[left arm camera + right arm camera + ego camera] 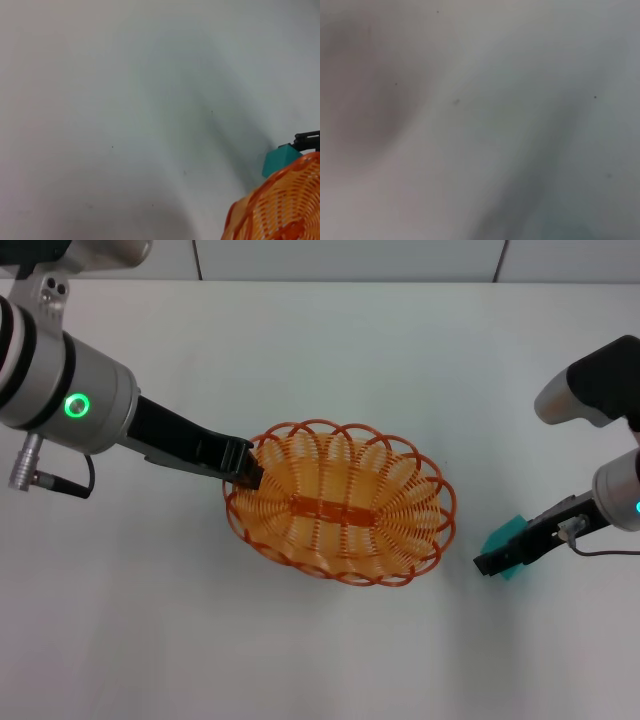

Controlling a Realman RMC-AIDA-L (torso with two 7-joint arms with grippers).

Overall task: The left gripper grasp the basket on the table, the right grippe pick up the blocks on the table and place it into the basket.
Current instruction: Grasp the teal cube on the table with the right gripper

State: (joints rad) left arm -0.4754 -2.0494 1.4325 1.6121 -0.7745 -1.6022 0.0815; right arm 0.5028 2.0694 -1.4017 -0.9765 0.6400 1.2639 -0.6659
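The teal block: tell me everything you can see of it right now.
The teal block is a small plain-faced cube, matte and solid-looking, held up off the white table to the right of the orange basket, apart from it. The right hand holds it, black fingers covering part of it. The left wrist view shows the cube just beyond the basket rim.

1. The place looked like a robot test bench in a lab — not a home or a shop.
2. A large plain white table (300, 360) filled nearly the whole head view, bare of any household clutter.
3. Two machine arms reached in from either side, one with a glowing green ring (76, 405) — gear of a research setup.
4. Pale panels with dark seams ran along the far edge.
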